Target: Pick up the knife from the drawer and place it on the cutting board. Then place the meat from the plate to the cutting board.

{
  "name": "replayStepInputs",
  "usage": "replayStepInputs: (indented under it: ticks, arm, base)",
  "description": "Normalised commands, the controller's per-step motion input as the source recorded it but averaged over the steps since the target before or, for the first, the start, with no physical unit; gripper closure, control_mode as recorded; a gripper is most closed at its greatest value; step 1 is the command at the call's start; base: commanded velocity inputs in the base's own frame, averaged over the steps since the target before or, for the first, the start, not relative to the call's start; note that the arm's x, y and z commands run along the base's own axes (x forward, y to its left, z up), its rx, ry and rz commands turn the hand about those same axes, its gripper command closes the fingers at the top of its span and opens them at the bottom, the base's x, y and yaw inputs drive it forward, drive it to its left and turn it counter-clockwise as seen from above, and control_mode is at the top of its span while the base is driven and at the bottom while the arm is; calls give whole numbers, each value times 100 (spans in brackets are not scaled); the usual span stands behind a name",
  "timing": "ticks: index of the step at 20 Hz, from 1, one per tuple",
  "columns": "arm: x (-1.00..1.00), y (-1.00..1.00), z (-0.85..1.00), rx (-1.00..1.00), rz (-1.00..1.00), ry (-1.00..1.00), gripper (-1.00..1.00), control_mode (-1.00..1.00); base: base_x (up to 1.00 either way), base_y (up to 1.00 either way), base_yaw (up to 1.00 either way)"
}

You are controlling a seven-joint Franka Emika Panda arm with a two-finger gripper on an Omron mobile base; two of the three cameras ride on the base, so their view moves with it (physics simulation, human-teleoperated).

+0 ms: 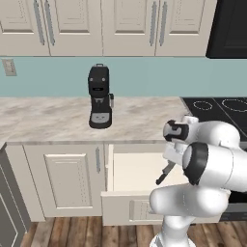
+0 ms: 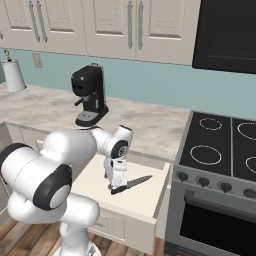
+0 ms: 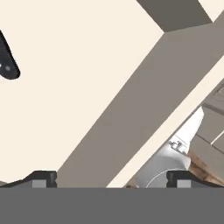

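I have the drawer [image 2: 137, 200] pulled open below the desk [image 2: 150, 125], with the tool [image 2: 116, 186] lowered into it, jaws spread wide and empty. The knife [image 2: 131, 184] lies flat on the drawer floor, below the fingertips and clear of them to one side — handle nearest, blade pointing toward the stove [image 2: 220, 150].

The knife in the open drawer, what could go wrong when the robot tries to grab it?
The knife lies flat on the drawer floor, so the open gripper might just push it along. In the hand view only the handle's end shows, far off to one side, so the fingers could close on nothing. The hand sits low inside the drawer and might bump its wall.
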Motion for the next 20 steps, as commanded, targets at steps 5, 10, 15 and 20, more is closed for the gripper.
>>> replayStepInputs:
  ticks: [5, 10, 15, 20]
  arm:
    - [6, 0, -22, -10, 0, -2, -100, -100]
    - [6, 0, -27, -3, 0, 0, -100, -100]
    - [23, 0, -10, 0, 0, 0, -100, -100]
    - [32, 0, -20, 0, 2, -1, -100, -100]
  base:
    - [0, 0, 0]
    - [0, 0, 0]
    - [0, 0, 0]
    - [0, 0, 0]
